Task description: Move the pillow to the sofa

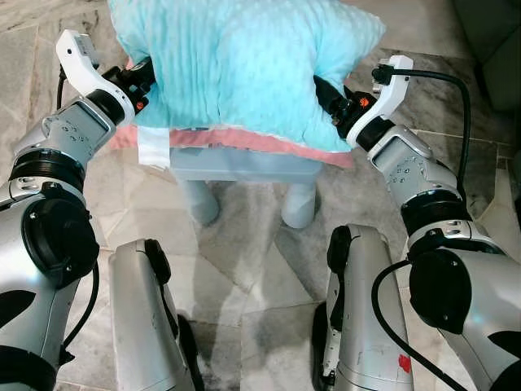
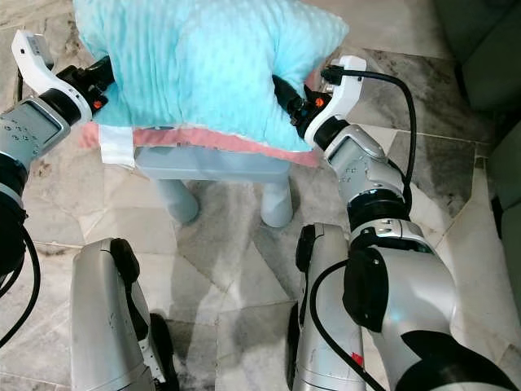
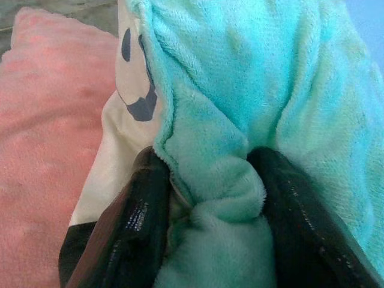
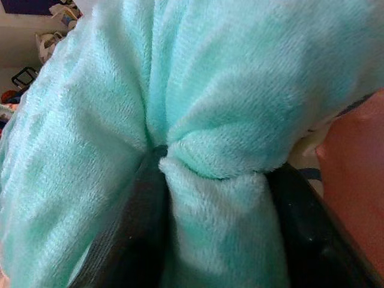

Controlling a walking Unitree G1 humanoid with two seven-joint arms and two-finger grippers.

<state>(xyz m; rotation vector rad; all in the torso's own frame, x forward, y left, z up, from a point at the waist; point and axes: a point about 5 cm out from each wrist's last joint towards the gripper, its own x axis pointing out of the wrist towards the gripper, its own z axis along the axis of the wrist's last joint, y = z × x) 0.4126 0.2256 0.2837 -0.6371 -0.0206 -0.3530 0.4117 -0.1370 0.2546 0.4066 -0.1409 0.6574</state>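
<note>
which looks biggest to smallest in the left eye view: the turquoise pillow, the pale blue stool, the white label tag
1. turquoise pillow
2. pale blue stool, partly hidden under the pillow, so its full size is unsure
3. white label tag

Bright, even light throughout, soft shadows on the floor (image 1: pixel 244 269), and sharp head views with mildly soft close-up wrist views.

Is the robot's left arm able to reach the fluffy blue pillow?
Yes, it looks so: the left tool is already shut on a fold of the turquoise pillow, with nothing between them.
</note>
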